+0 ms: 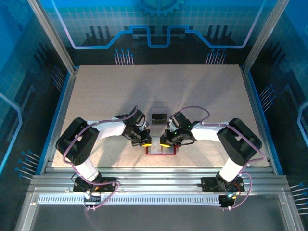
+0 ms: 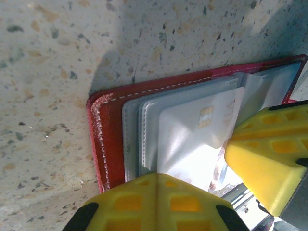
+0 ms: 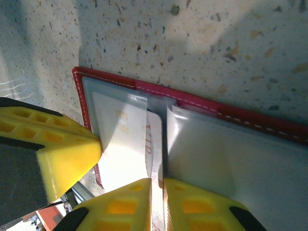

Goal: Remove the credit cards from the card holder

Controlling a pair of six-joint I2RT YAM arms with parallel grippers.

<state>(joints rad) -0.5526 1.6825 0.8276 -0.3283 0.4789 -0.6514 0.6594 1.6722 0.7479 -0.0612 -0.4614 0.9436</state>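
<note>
The holder [image 2: 103,144] is laid open on the worktop [image 1: 96,91] near its front edge, between the two arms. The left gripper [image 2: 156,180] is shut with nothing held, its tips set over the left pockets, apparently to pin the holder down. The right gripper [image 3: 157,185] is nearly closed, and a pale card [image 3: 154,139] marked VIP appears to be pinched by its edge. The drawing-out of a card is judged to be in hand; a straight pull along the pocket is called for next, with the holder pinned. A chip card [image 2: 197,130] is seen tucked in a clear sleeve. How many cards are inside cannot be told, the fold being covered by the grippers and washed out by glare.
</note>
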